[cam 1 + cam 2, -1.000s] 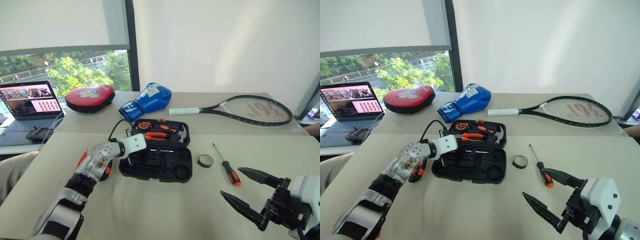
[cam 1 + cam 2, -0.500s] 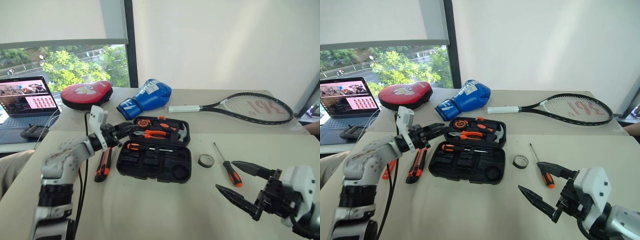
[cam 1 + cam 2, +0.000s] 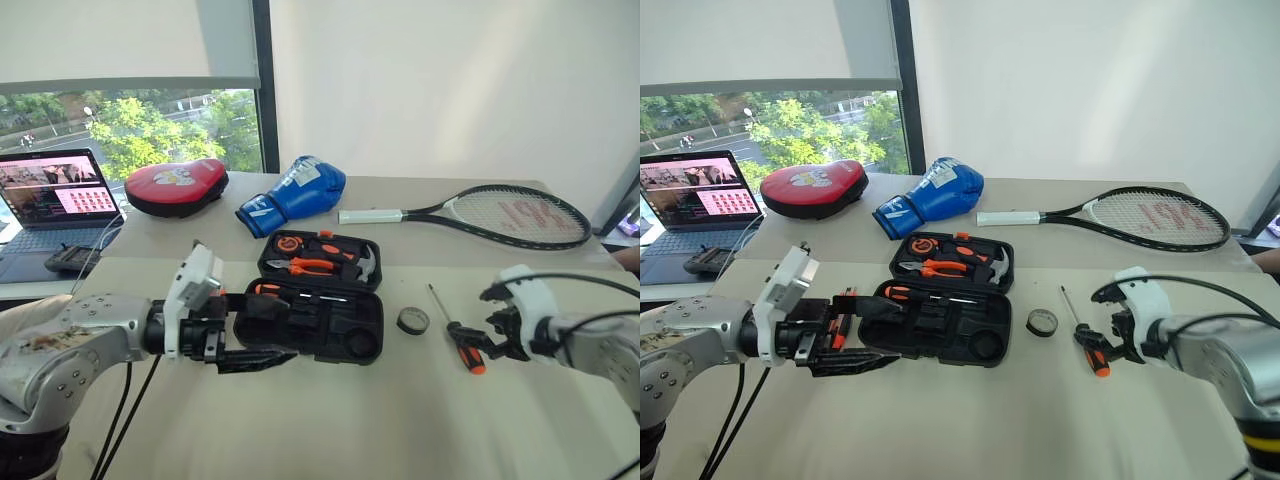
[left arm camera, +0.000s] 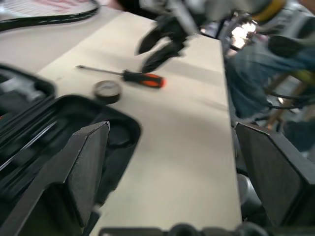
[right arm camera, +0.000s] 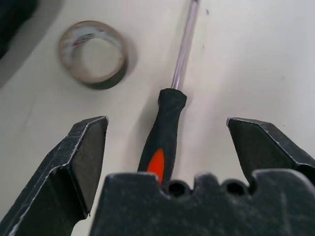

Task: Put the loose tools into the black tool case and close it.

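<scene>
The black tool case lies open in the middle of the table, with pliers and a hammer in its lid and an orange-handled screwdriver in the tray. My left gripper hovers open and empty at the case's near left corner, pointing right. Behind it, partly hidden, lies the utility knife. Right of the case are the tape roll and a screwdriver with a black-and-orange handle. My right gripper is open, and its fingers straddle that handle without touching it.
At the back lie a blue boxing glove, a red pad and a tennis racket. A laptop stands on a side table at the far left. A black cable hangs by my left arm.
My left gripper has opened and moved up and over to the case's near left corner. My right gripper has moved forward and down over the screwdriver on the table.
</scene>
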You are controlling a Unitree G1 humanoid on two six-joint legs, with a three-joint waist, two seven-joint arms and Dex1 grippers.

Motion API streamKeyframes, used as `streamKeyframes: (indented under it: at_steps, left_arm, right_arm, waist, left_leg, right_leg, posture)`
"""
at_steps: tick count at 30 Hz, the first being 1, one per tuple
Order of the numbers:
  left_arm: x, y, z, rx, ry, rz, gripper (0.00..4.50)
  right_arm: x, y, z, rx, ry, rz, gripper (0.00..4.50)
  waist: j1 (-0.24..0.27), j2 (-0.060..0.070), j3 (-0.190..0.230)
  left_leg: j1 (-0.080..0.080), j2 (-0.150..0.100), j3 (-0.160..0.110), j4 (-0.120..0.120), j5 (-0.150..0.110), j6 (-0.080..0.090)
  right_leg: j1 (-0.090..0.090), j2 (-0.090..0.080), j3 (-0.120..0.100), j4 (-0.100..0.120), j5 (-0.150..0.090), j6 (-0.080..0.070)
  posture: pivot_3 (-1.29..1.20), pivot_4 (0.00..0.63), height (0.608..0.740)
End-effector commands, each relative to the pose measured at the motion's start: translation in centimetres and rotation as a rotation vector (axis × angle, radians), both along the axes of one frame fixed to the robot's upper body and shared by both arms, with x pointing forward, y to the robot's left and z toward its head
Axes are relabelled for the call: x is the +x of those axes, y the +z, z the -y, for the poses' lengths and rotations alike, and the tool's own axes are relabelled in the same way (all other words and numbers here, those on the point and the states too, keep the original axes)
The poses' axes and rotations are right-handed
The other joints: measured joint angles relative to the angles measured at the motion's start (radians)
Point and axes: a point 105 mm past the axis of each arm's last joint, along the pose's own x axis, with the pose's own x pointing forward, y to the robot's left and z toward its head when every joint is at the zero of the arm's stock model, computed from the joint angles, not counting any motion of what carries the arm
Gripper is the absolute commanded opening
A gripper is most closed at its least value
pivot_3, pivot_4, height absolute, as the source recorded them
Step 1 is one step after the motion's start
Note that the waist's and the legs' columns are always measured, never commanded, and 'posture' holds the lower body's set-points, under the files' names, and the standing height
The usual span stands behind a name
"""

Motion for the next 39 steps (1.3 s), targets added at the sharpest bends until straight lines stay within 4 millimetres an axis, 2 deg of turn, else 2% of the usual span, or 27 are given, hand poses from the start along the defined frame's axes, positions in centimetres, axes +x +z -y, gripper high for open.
streamKeyframes:
  at_steps: [1, 3, 6, 8, 9, 10, 11, 12, 14, 16, 18, 22, 25, 27, 31, 37, 39]
  left_arm:
    - [-0.7, 0.3, 0.6, -0.002, -0.008, 0.042, 4.46]
    - [-0.8, 0.1, 0.7, -0.004, 0.0, 0.045, 4.5]
    - [-0.8, 0.0, 0.8, -0.008, 0.014, 0.049, 4.5]
    - [-0.6, 0.0, 0.7, -0.018, 0.039, 0.048, 4.5]
    - [-0.4, 0.0, 0.5, -0.027, 0.057, 0.049, 4.5]
    - [-0.1, -0.1, 0.3, -0.031, 0.077, 0.056, 4.5]
    - [0.0, -0.3, 0.2, -0.032, 0.092, 0.054, 4.5]
    - [0.2, -0.4, 0.0, -0.039, 0.112, 0.049, 4.5]
    - [0.5, -0.6, -0.3, -0.052, 0.143, 0.051, 4.5]
    - [1.3, -0.7, -0.9, -0.077, 0.214, 0.081, 4.5]
    - [1.7, -0.3, -1.6, -0.16, 0.251, 0.11, 4.5]
    - [0.8, -0.7, -3.6, -0.173, 0.214, 0.045, 4.5]
    - [0.7, -0.7, -5.5, -0.185, 0.238, 0.034, 4.5]
    - [0.5, -1.1, -6.6, -0.165, 0.255, 0.027, 4.5]
    - [0.0, -1.4, -7.6, -0.141, 0.279, 0.025, 4.5]
    - [-0.7, -1.8, -8.0, -0.12, 0.295, 0.03, 4.5]
    - [-0.8, -2.0, -8.1, -0.11, 0.305, 0.035, 4.5]
  right_arm:
    - [0.9, -0.6, 0.4, -0.002, -0.023, -0.057, 4.25]
    - [1.0, -1.4, 0.7, -0.017, -0.019, -0.085, 3.78]
    - [1.3, -1.5, 0.9, -0.029, 0.001, -0.074, 2.79]
    - [1.2, -0.9, 0.6, -0.045, 0.051, -0.035, 2.15]
    - [1.2, -0.5, 0.5, -0.058, 0.077, -0.009, 1.69]
    - [1.0, -0.1, 0.5, -0.071, 0.101, 0.006, 1.52]
    - [1.0, 0.6, 0.3, -0.072, 0.13, 0.043, 1.03]
    - [0.8, 1.8, -0.5, -0.052, 0.175, 0.082, 0.73]
    - [0.7, 4.0, -2.2, -0.016, 0.262, 0.161, 0.7]
    - [0.6, 6.5, -5.9, 0.019, 0.42, 0.242, 0.7]
    - [1.0, 7.5, -9.0, -0.012, 0.557, 0.285, 0.7]
    - [2.9, 6.5, -13.3, -0.105, 0.742, 0.292, 0.7]
    - [4.6, 4.6, -15.7, -0.218, 0.888, 0.265, 0.7]
    - [5.4, 3.4, -16.6, -0.262, 0.952, 0.234, 0.7]
    - [6.2, 2.4, -17.1, -0.309, 1.034, 0.205, 0.7]
    - [6.2, 1.9, -17.6, -0.323, 1.116, 0.181, 0.69]
    - [5.7, 2.0, -18.3, -0.289, 1.141, 0.164, 0.69]
  waist:
    - [0.0, 0.0, 0.0]
    - [0.002, 0.0, 0.0]
    - [0.001, 0.0, 0.0]
    - [-0.001, 0.0, 0.0]
    - [-0.001, 0.0, 0.0]
    - [0.0, 0.0, 0.0]
    - [0.001, 0.001, 0.0]
    - [0.0, 0.001, 0.0]
    - [-0.002, 0.001, 0.001]
    - [-0.008, 0.001, 0.001]
    - [-0.015, 0.001, 0.001]
    - [-0.026, -0.001, 0.001]
    - [-0.018, 0.0, 0.002]
    - [-0.017, 0.0, 0.002]
    - [-0.015, 0.0, 0.002]
    - [-0.018, 0.0, 0.002]
    - [-0.019, 0.0, 0.002]
  left_leg:
    - [-0.001, 0.0, 0.0, 0.0, 0.0, 0.0]
    - [-0.001, -0.001, 0.0, 0.0, -0.001, 0.001]
    - [-0.003, -0.002, 0.0, 0.001, -0.001, 0.002]
    - [-0.003, -0.002, 0.001, 0.002, -0.001, 0.003]
    - [-0.003, -0.002, 0.001, 0.002, -0.001, 0.003]
    - [-0.003, -0.002, 0.001, 0.002, -0.001, 0.003]
    - [-0.003, -0.002, 0.001, 0.002, -0.001, 0.003]
    - [-0.003, -0.002, 0.001, 0.002, -0.001, 0.003]
    - [-0.003, -0.002, 0.001, 0.002, -0.001, 0.002]
    - [-0.003, -0.001, 0.001, 0.002, -0.001, 0.001]
    - [-0.002, 0.0, 0.001, 0.002, 0.0, 0.001]
    - [0.002, 0.002, -0.001, -0.001, -0.001, 0.001]
    - [0.002, 0.002, -0.001, -0.001, 0.001, -0.001]
    - [0.0, 0.001, 0.0, 0.0, 0.003, -0.005]
    - [-0.001, -0.001, 0.0, 0.0, 0.003, -0.005]
    - [-0.002, -0.001, 0.0, 0.0, 0.003, -0.005]
    - [-0.002, 0.0, -0.001, 0.0, 0.002, -0.006]
  right_leg:
    - [0.0, 0.0, 0.0, 0.0, 0.001, 0.001]
    - [0.0, 0.0, -0.001, -0.001, 0.001, 0.002]
    - [0.0, 0.0, -0.001, -0.002, 0.002, 0.004]
    - [0.0, 0.0, -0.001, -0.002, 0.002, 0.005]
    - [0.0, 0.0, 0.0, -0.002, 0.002, 0.005]
    - [0.0, 0.0, -0.001, -0.002, 0.002, 0.006]
    - [0.0, 0.0, -0.001, -0.002, 0.002, 0.006]
    - [-0.001, -0.001, -0.001, -0.002, 0.002, 0.006]
    - [-0.001, 0.0, -0.001, -0.001, 0.002, 0.007]
    - [-0.002, 0.0, 0.0, -0.001, 0.002, 0.007]
    - [-0.002, 0.001, 0.001, -0.001, 0.002, 0.006]
    - [-0.001, 0.005, -0.001, 0.0, 0.003, 0.003]
    - [-0.001, 0.005, -0.001, 0.001, 0.003, 0.002]
    - [-0.002, 0.004, -0.001, 0.001, 0.003, 0.002]
    - [-0.003, 0.003, -0.002, -0.001, 0.003, 0.003]
    - [-0.004, 0.001, -0.003, -0.001, 0.003, 0.003]
    - [-0.004, 0.001, -0.003, 0.0, 0.003, 0.003]
  posture:
    - [0.0, 0.15, 0.74]
    - [0.0, 0.15, 0.74]
    - [0.0, 0.15, 0.74]
    - [0.0, 0.15, 0.74]
    - [0.0, 0.15, 0.74]
    - [0.0, 0.15, 0.74]
    - [0.0, 0.15, 0.74]
    - [0.0, 0.15, 0.74]
    - [0.0, 0.15, 0.74]
    - [0.0, 0.15, 0.74]
    - [0.0, 0.15, 0.74]
    - [0.0, 0.15, 0.74]
    - [0.0, 0.15, 0.74]
    - [0.0, 0.15, 0.74]
    - [0.0, 0.15, 0.74]
    - [0.0, 0.15, 0.74]
    - [0.0, 0.15, 0.74]
